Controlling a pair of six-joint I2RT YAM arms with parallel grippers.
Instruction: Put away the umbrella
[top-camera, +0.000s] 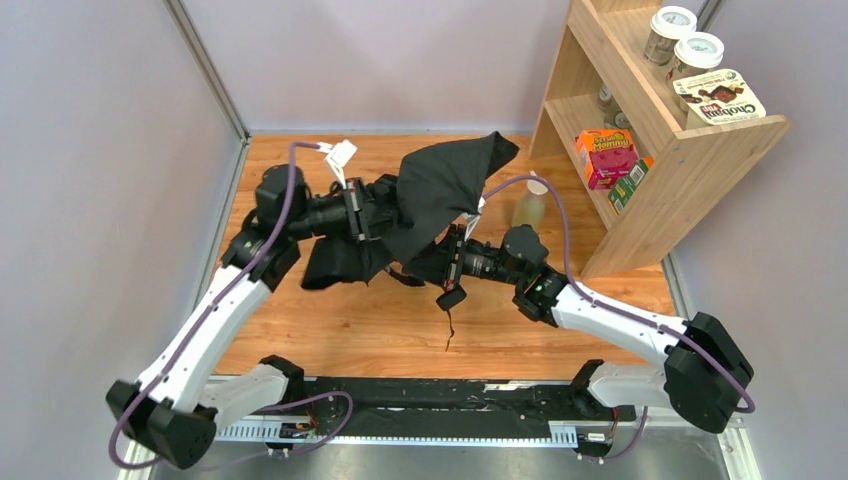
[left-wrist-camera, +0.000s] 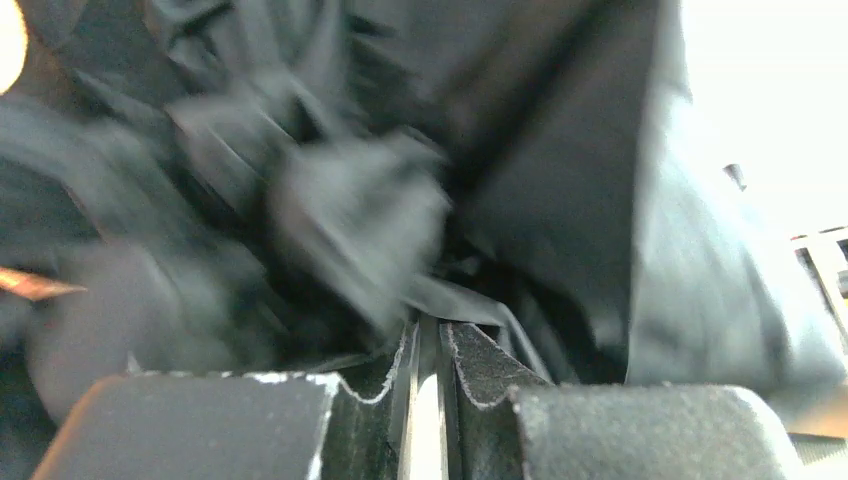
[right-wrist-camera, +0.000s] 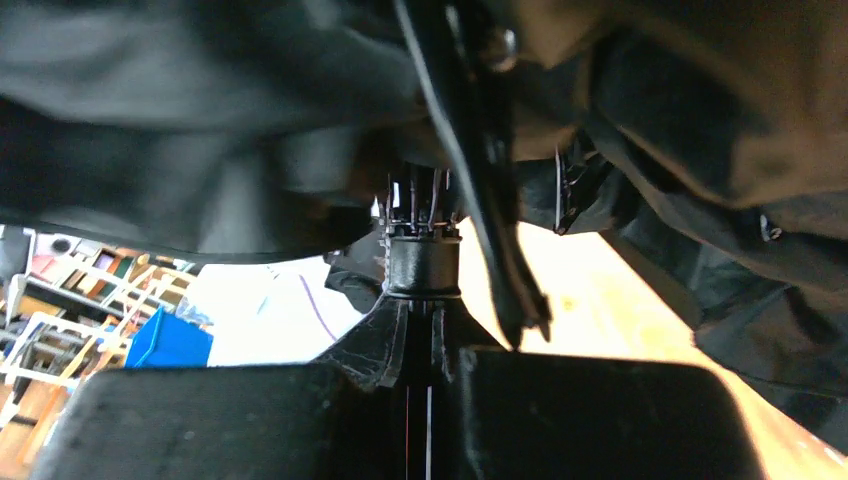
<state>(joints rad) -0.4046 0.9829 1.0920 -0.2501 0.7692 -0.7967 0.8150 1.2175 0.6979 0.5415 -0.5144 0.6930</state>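
Observation:
The black umbrella hangs crumpled between my two arms above the wooden table, its canopy half collapsed. My left gripper is buried in the fabric from the left; in the left wrist view its jaws are shut on a fold of canopy cloth. My right gripper holds from the right; in the right wrist view its jaws are shut on the thin shaft just below the black runner collar. The handle with its strap dangles below the right gripper.
A wooden shelf unit stands at the back right with cups, a box and packets on it. A small clear bottle stands on the table beside the shelf. Grey walls close in left and behind.

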